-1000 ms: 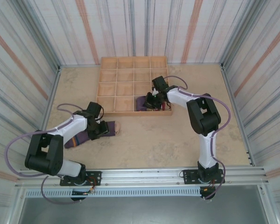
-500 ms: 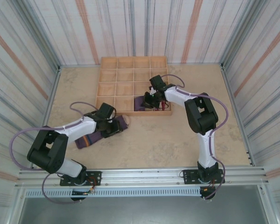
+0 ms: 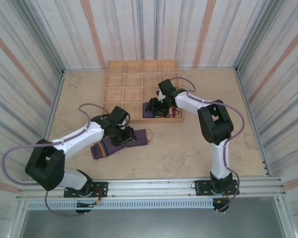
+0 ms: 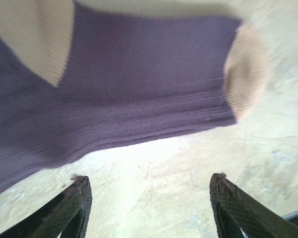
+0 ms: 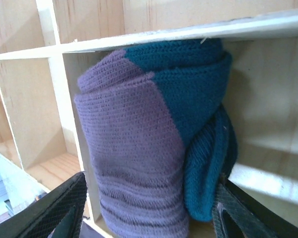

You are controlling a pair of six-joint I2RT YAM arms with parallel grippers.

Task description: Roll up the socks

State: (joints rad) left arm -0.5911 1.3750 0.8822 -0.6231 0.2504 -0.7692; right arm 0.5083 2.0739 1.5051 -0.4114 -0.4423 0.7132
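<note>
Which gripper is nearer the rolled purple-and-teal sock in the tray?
Right gripper: jaws flank the rolled sock in its tray compartment. Left gripper is by the dark purple sock on the table.

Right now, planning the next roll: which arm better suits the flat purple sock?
Left: the left gripper, open, is at the purple sock; the right gripper is at the rolled sock.

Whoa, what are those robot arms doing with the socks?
It looks like they are rolling socks and putting them away. The right gripper hangs open at a compartment of the wooden tray, where a rolled purple and teal sock sits between its fingers. The left gripper is open too, just above a dark purple sock with a tan toe. That sock lies flat on the table, not rolled yet.
</note>
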